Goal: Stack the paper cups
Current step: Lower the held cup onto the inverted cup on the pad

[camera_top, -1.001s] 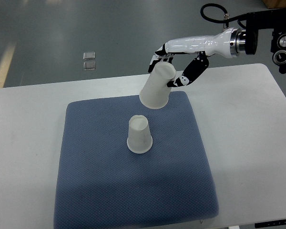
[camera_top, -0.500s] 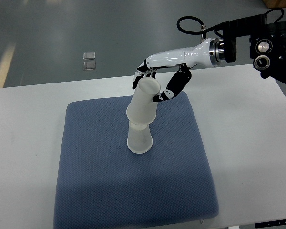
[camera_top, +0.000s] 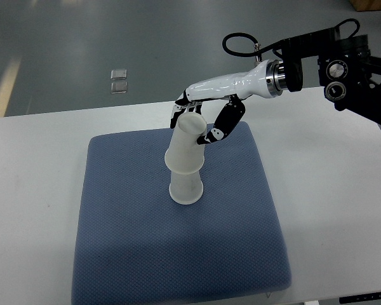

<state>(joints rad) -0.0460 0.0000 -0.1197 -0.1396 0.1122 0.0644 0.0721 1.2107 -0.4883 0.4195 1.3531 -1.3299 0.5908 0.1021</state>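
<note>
Lowering the upper paper cup point(camera_top: 187, 145) over the lower paper cup point(camera_top: 186, 186) on the blue mat point(camera_top: 127, 235), having carried it across from the mat's far edge moments ago. Right robot hand point(camera_top: 200, 121) still clamping the upper cup near its base. Seating partly, still tilting; stacking nearly done.

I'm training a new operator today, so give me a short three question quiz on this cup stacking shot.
1. True or false: the upper paper cup is upside down over the lower paper cup.
2. Which hand grips the upper cup? A) left B) right
3. Fill in: the lower cup stands on a blue ____ on the white table.

Key: 1 true; 2 B, the right hand holds it near its top; 3 the mat.
</note>
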